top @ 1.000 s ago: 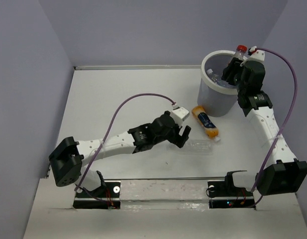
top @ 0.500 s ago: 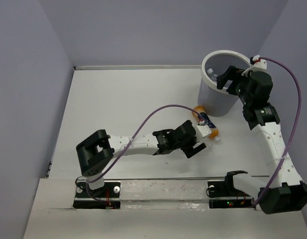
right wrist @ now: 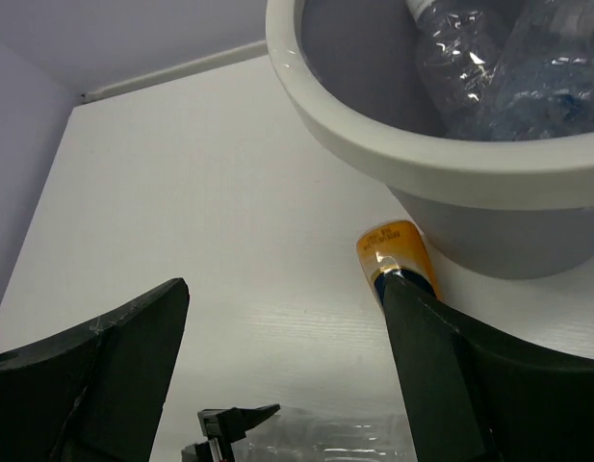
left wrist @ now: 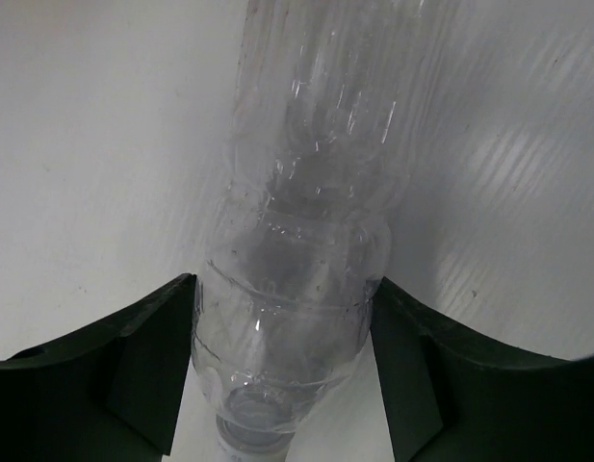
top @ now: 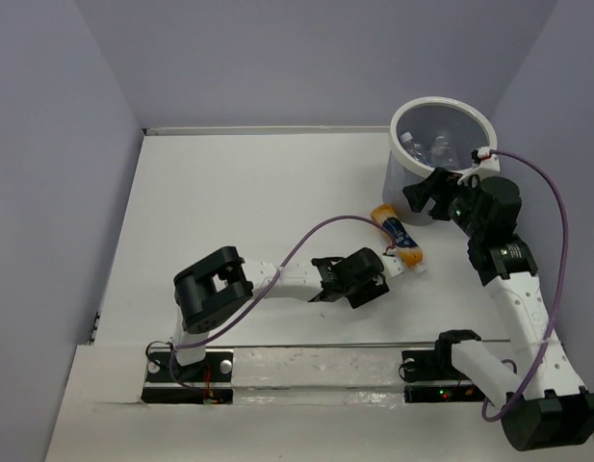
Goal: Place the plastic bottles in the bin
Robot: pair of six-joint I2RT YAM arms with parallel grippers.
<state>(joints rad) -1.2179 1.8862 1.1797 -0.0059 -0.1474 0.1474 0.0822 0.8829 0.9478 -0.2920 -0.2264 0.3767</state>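
Left tool [left wrist: 282, 289] closing around clear bottle [left wrist: 316, 173]; right tool [right wrist: 282, 294] agape near bin [right wrist: 374, 144].

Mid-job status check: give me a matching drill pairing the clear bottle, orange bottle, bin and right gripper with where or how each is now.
1. clear bottle
2. orange bottle
3. bin
4. right gripper

A. open and empty
B. lying on the table beside the bin
C. has bottles inside
D. straddled by the left gripper

Pairs: 1-D, 2-B, 3-C, 4-A
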